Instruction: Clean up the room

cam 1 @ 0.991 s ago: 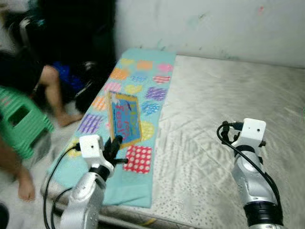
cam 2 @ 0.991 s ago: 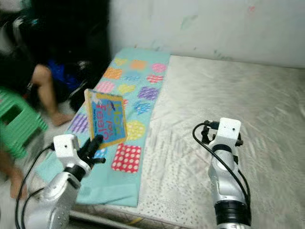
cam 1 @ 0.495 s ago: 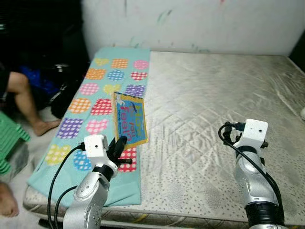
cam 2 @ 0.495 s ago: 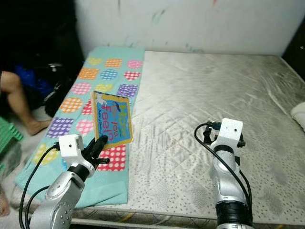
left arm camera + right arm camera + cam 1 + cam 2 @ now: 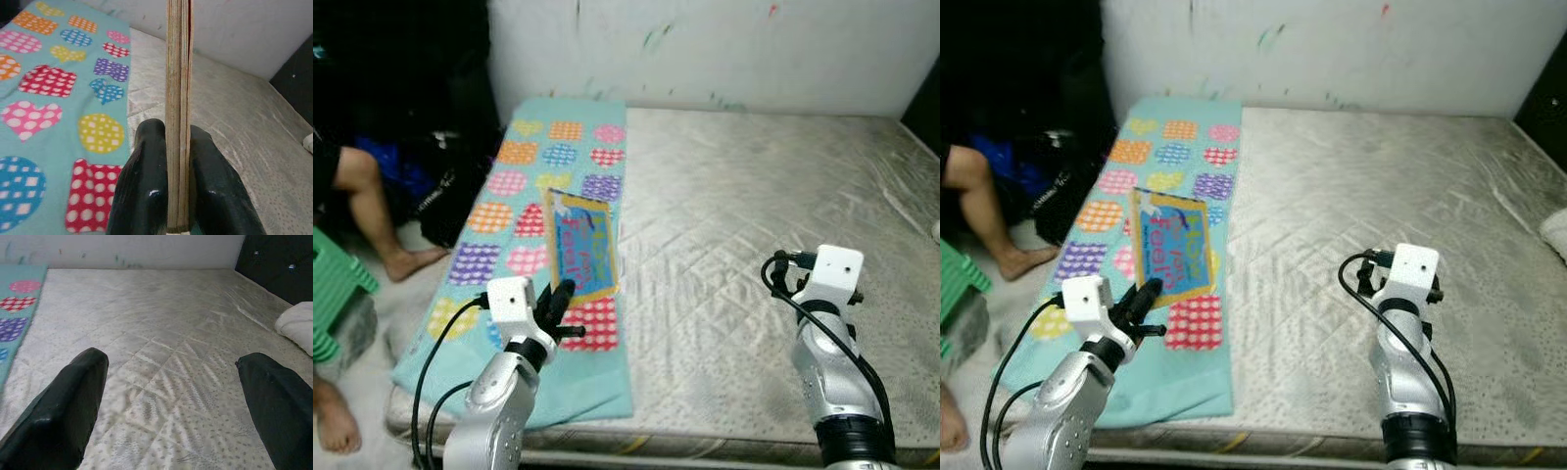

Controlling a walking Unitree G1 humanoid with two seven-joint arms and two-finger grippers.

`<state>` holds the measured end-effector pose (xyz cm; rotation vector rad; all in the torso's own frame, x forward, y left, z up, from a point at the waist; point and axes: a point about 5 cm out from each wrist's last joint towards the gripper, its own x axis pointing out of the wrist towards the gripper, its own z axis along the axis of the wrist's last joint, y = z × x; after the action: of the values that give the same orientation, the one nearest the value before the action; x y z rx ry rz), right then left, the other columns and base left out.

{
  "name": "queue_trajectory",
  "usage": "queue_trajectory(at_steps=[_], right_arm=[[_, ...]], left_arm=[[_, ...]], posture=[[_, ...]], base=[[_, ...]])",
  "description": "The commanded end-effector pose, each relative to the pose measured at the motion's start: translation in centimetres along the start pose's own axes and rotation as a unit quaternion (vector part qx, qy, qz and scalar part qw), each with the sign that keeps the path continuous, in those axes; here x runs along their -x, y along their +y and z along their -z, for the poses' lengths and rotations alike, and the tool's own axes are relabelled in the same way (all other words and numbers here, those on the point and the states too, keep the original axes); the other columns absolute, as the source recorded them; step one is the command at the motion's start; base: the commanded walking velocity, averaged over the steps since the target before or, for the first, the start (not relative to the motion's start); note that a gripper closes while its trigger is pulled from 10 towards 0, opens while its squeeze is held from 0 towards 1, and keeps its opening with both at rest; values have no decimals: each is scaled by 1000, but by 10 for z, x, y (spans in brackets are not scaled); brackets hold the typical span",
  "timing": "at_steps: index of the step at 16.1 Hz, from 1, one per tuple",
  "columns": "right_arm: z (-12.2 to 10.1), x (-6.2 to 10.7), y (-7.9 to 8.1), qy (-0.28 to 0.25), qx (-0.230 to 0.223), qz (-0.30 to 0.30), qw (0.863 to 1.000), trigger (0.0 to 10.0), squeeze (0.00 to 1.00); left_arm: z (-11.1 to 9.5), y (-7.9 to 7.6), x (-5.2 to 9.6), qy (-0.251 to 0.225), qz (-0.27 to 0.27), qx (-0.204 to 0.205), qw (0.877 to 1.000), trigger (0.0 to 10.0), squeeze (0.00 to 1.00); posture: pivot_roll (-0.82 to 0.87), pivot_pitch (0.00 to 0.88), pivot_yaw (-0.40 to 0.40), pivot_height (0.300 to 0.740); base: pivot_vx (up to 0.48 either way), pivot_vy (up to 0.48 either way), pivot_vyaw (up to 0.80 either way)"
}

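Left gripper [image 5: 560,299] at roughly 7 o'clock of the head view, raised over the near edge of the mattress [image 5: 754,225]. Its two black fingers [image 5: 144,196] are pressed against a thin picture book [image 5: 581,246], one on each face, pinching it at its lower edge. The book stands upright on edge above the gripper, blue cover with an orange border facing the robot. In the left wrist view the book [image 5: 178,98] is seen edge-on, a narrow stack of board pages running straight up between the two pads.

Right gripper [image 5: 176,406] at about 5 o'clock, held over the bare mattress, fingers spread wide apart with nothing between them. The right arm's white wrist block [image 5: 834,270] and black cable are turned toward the camera.

Under and beyond the book: a teal blanket [image 5: 529,196] printed with dotted hearts and squares in red, pink, orange, yellow, purple, blue. It lies along the 9 o'clock side of the mattress, running from the near edge to the far wall [image 5: 724,44]. Mattress surface grey, quilted, creased.

At 3 o'clock, a white cushion [image 5: 298,328] at the mattress edge, beside a dark headboard [image 5: 279,264].

At 9 to 10 o'clock, off the bed: a person's bare leg [image 5: 372,211] and foot on the floor, a green plastic stool [image 5: 335,289] just beside, another bare foot [image 5: 333,426] nearer. Far wall white with small paint marks.
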<state>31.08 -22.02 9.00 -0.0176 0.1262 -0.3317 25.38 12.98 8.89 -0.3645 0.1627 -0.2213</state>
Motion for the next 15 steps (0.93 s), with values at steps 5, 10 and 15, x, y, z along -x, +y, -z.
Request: queue_trajectory(at_steps=[5,10,15], right_arm=[[-4,-1,5,-10,9,-21,1000,10000,0],[-4,-1,8,-13,12,-31,999,10000,0],[-4,-3,8,-13,15,-34,999,10000,0]], left_arm=[[-8,-4,-2,-23,8,-5,1000,10000,0],[-8,-5,-3,-22,15,-9,1000,10000,0],[-8,-6,-4,-22,16,-9,1000,10000,0]], posture=[[-71,0,6,740],[-68,0,3,740],[-69,0,-1,740]], base=[[0,85,0],[0,0,0],[0,-451,0]])
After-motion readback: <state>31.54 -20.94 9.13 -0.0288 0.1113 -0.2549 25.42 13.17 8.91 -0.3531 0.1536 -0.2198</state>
